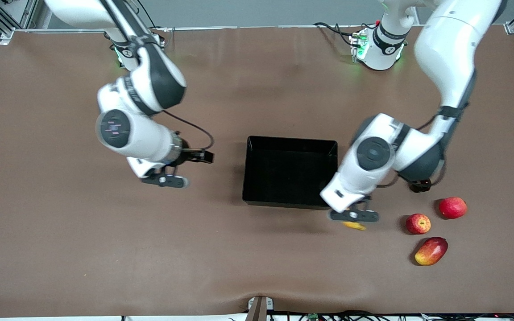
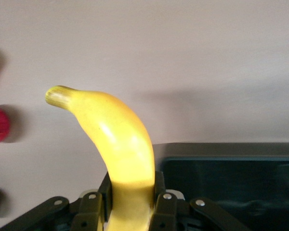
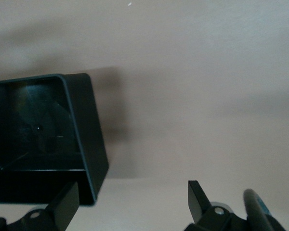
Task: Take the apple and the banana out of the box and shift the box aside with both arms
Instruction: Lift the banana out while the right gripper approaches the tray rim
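Note:
The black box [image 1: 290,139] stands mid-table. My left gripper [image 1: 354,216] hangs over the table beside the box's corner, shut on the yellow banana [image 1: 355,226]. In the left wrist view the banana [image 2: 118,139] curves out from between the fingers of the left gripper [image 2: 131,202], with the box's rim [image 2: 231,150] next to it. The streaked apple [image 1: 418,223] lies on the table toward the left arm's end. My right gripper [image 1: 165,180] is open and holds nothing, over the table beside the box at the right arm's end. The right wrist view shows the right gripper [image 3: 132,202] near the box's wall [image 3: 86,125].
A plain pinkish-red round fruit [image 1: 452,207] lies beside the apple, farther from the front camera. A red-yellow mango [image 1: 431,251] lies nearer to that camera than the apple. Brown table [image 1: 105,249] spreads all round.

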`<state>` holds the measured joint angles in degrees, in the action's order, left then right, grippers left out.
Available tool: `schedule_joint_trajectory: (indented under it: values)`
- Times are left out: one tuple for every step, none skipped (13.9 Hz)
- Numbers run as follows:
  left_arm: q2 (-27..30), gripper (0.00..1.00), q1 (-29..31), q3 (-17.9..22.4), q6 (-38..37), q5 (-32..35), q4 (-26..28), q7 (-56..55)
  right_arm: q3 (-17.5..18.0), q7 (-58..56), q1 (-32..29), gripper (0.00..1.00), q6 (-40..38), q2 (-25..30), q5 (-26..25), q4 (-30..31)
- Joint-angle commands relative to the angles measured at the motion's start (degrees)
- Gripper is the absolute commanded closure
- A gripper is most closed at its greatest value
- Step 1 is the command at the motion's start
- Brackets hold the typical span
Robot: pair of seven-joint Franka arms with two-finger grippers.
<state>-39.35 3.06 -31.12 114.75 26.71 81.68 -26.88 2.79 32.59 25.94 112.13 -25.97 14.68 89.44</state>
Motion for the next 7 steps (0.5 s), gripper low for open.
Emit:
schedule_joint_trajectory:
  values:
    - [2.5, 1.00, 7.8, -1.5, 0.8, -1.0, 6.3, 8.6, -0.5, 2.7, 3.7, 0.00, 4.8, -4.0, 0.4, -0.8]
    - [2.2, 1.00, 8.6, -1.7, 2.6, -1.0, 7.3, 9.5, -0.5, 2.7, 4.6, 0.00, 6.8, -5.6, 0.4, -0.9]
    - [1.7, 1.00, 8.6, -1.6, 4.1, -0.4, 8.1, 9.6, -0.5, 2.7, 5.7, 0.00, 8.9, -6.9, 0.3, -0.9]
    - [0.8, 1.00, 8.8, -1.5, 4.7, 0.2, 8.3, 10.2, -0.6, 2.7, 7.1, 0.00, 11.2, -8.2, 0.0, -0.9]
    - [-0.3, 1.00, 9.1, -1.3, 5.7, 1.1, 8.5, 10.8, -0.7, 2.7, 8.5, 0.00, 13.6, -9.4, -0.2, -1.0]
    - [-1.1, 1.00, 9.3, -1.2, 6.9, 2.4, 8.9, 10.9, -0.8, 2.8, 9.6, 0.00, 16.1, -10.5, -0.2, -1.0]
    - [-1.7, 1.00, 9.9, -1.0, 8.0, 4.3, 9.5, 10.9, -0.8, 3.9, 10.2, 0.00, 18.3, -11.5, -0.2, -0.9]
